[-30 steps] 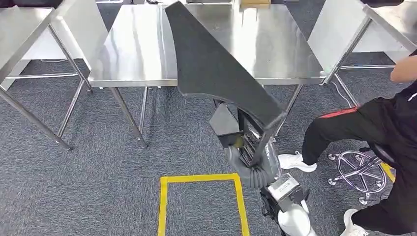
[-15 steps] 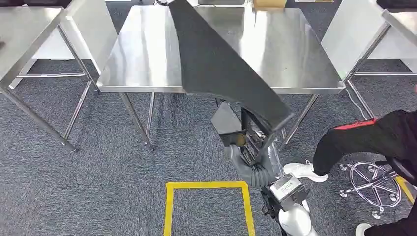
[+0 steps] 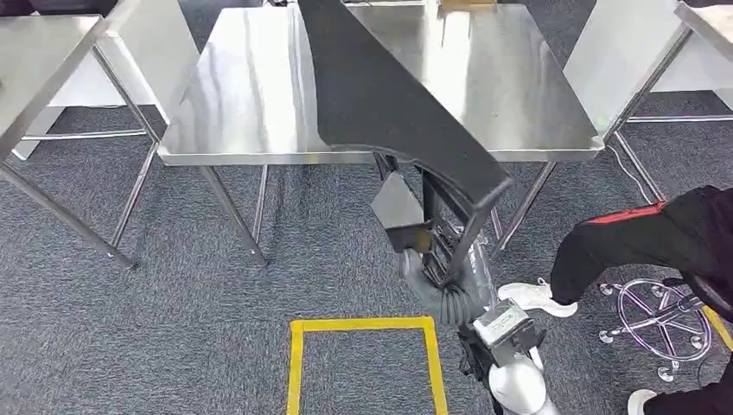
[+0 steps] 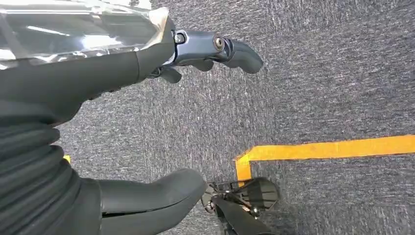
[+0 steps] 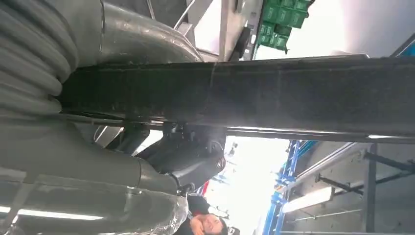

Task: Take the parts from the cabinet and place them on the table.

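Scene shifted slightly with the camera, right robot hand (image 3: 432,259) gripping black panel (image 3: 389,104) from below

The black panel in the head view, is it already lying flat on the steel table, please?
No, the black panel is held tilted in the air by the right hand, its lower end off the steel table.

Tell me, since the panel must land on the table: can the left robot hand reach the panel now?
Probably not: the left robot hand hangs over the carpet, while the right robot hand holds the black panel.
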You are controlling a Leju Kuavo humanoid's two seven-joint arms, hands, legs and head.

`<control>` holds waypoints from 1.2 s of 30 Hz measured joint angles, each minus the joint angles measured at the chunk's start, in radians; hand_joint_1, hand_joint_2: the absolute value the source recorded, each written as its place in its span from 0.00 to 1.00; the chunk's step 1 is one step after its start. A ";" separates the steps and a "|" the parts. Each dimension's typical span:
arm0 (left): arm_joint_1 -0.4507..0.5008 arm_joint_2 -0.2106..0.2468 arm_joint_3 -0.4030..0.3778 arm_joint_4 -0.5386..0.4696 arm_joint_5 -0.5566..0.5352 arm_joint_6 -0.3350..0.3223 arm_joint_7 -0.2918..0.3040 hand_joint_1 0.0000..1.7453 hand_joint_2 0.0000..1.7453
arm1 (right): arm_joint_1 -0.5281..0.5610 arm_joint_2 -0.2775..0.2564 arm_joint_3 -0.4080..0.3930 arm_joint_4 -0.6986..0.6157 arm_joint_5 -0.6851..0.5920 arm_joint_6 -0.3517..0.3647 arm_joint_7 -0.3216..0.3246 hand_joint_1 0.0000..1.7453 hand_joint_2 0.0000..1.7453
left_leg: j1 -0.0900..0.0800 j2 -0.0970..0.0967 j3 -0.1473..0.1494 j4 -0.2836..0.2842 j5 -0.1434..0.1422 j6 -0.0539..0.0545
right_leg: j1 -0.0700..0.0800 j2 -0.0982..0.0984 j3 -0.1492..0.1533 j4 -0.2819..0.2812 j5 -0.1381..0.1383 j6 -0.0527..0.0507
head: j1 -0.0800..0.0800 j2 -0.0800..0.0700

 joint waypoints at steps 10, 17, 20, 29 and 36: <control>-0.005 -0.016 0.000 -0.003 -0.005 0.000 0.003 0.00 1.00 | -0.005 0.000 -0.012 -0.011 -0.001 0.001 0.007 1.00 1.00 | 0.028 0.057 0.046 -0.054 0.020 -0.016 | -0.017 -0.004 -0.148 0.247 -0.056 0.052 | 0.002 0.000; -0.011 -0.010 -0.001 -0.007 -0.006 0.000 0.005 0.00 1.00 | -0.007 0.002 -0.017 -0.013 -0.001 0.001 0.008 1.00 1.00 | 0.031 0.101 0.072 -0.038 -0.034 -0.066 | -0.024 -0.027 -0.023 0.019 0.001 0.021 | 0.000 0.000; -0.016 -0.012 -0.002 -0.010 -0.006 0.000 0.005 0.00 1.00 | -0.008 0.002 -0.018 -0.016 0.000 0.002 0.008 1.00 1.00 | 0.039 0.036 0.033 0.060 -0.103 -0.068 | -0.022 0.002 -0.016 0.018 -0.003 0.001 | -0.002 0.000; -0.011 -0.010 0.000 -0.008 -0.005 0.003 0.006 0.00 1.00 | -0.009 0.006 -0.019 -0.015 0.000 0.008 0.008 1.00 1.00 | 0.016 -0.087 -0.074 0.041 0.036 0.000 | 0.012 0.118 0.003 0.019 -0.014 -0.015 | -0.001 0.000; -0.015 -0.012 0.003 -0.010 -0.003 0.008 0.006 0.00 1.00 | -0.016 0.005 -0.017 -0.013 0.000 0.008 0.007 1.00 1.00 | 0.006 -0.013 -0.041 0.004 0.054 0.006 | 0.008 0.016 -0.087 0.167 -0.084 0.001 | 0.001 0.000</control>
